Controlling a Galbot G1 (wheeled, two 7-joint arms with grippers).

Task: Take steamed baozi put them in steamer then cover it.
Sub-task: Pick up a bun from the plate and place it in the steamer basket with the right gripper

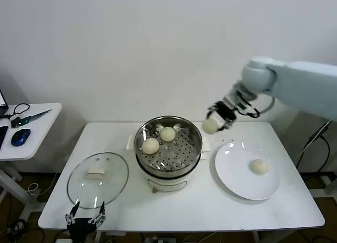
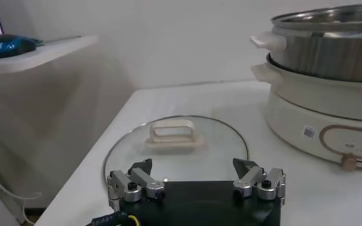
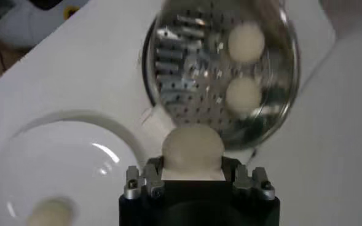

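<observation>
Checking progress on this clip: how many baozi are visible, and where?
4: two baozi in the steamer, one held by the right gripper, one on the plate.

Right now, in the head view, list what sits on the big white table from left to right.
Glass lid → steamer holding two baozi → white plate with one baozi. The right gripper holds a fourth bun in the air between steamer and plate; the left gripper waits open at the near edge.
</observation>
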